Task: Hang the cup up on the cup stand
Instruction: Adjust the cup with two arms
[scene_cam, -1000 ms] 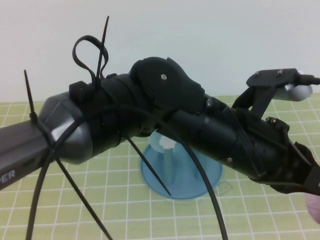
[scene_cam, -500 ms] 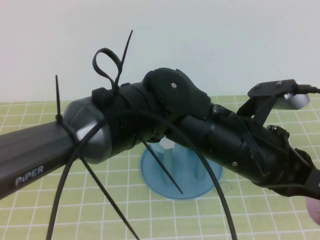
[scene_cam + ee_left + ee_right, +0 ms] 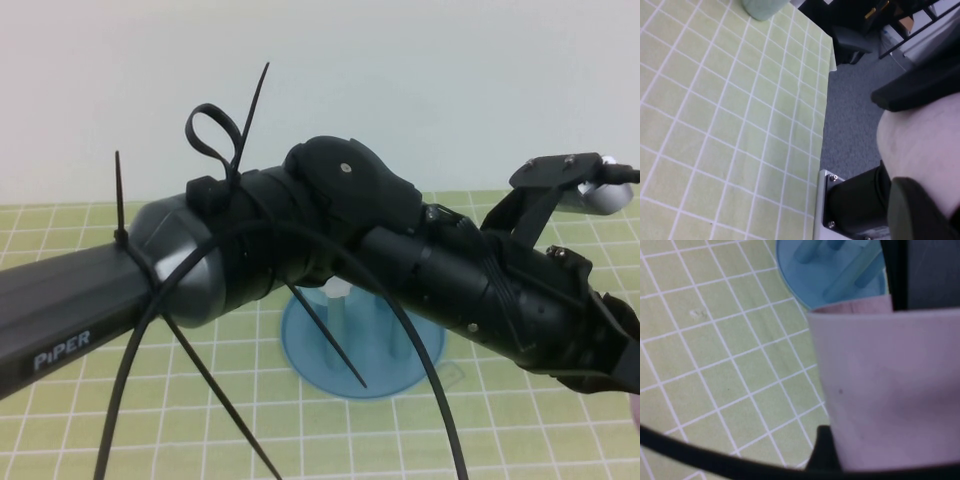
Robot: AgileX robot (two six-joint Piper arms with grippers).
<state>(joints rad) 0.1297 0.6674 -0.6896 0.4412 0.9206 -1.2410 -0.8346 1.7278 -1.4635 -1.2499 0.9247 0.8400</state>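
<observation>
The pale pink cup (image 3: 885, 380) fills the right wrist view, with a black finger (image 3: 822, 455) of my right gripper (image 3: 890, 452) pressed against its side. In the left wrist view the cup (image 3: 925, 145) sits between the two dark fingers of my left gripper (image 3: 887, 145), which is shut on it. In the high view my left arm reaches across to the right edge, where only a sliver of the cup (image 3: 636, 412) shows below the left gripper (image 3: 625, 365). The blue cup stand (image 3: 310, 350) stands mid-table behind the arm, its pegs partly hidden. It also shows beyond the cup in the right wrist view (image 3: 790, 275).
A light blue cup (image 3: 762, 7) stands on the green gridded mat (image 3: 715, 125). The mat's edge and the grey floor (image 3: 850, 110) lie beside it, with a black arm base (image 3: 850, 205) below. Black cable ties (image 3: 215, 130) stick out from my left arm.
My left arm has slid to the right. Its wrist and the cup have shifted slightly toward the right edge of the high view, so less of the cup shows.
</observation>
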